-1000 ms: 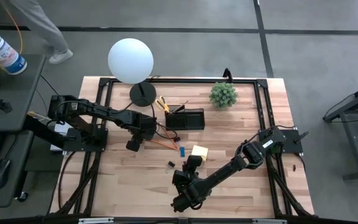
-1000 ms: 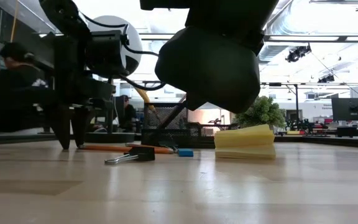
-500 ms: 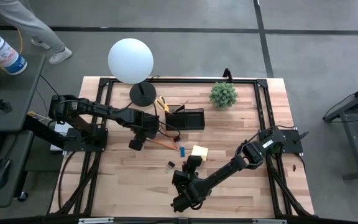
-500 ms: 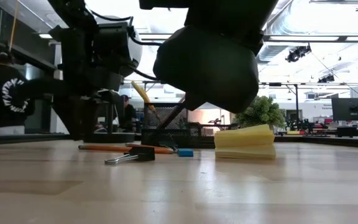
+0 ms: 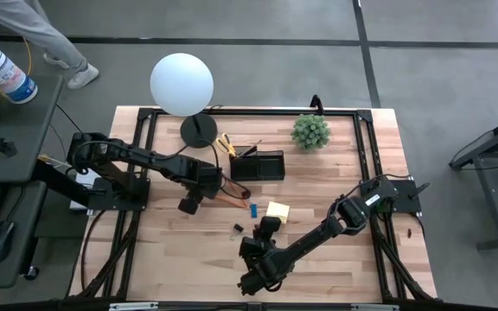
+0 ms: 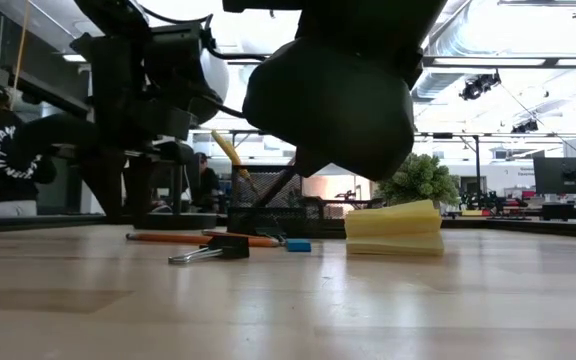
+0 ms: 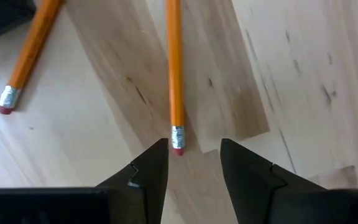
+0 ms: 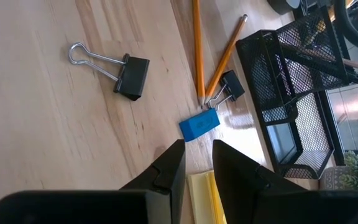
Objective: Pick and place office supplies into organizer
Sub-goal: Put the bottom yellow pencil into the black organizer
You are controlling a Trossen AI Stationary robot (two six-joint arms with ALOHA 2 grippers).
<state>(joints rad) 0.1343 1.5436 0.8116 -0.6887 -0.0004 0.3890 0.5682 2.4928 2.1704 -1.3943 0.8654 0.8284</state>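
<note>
Left wrist view shows your left end effector (image 7: 194, 155) spread, fingers straddling the eraser tip of an orange pencil (image 7: 174, 74) lying flat on the worktop (image 7: 303, 74); lower straight, then pinch just above the ferrule.

Past the right gripper (image 8: 197, 163), whose fingers (image 8: 169, 167) are set slightly apart, a blue eraser (image 8: 199, 124) is seen on the wooden table (image 8: 55, 124). Two orange pencils (image 8: 197, 46) converge near a small clip (image 8: 226, 88) beside the mesh organizer (image 8: 294, 99). A larger binder clip (image 8: 115, 70) lies apart.
</note>
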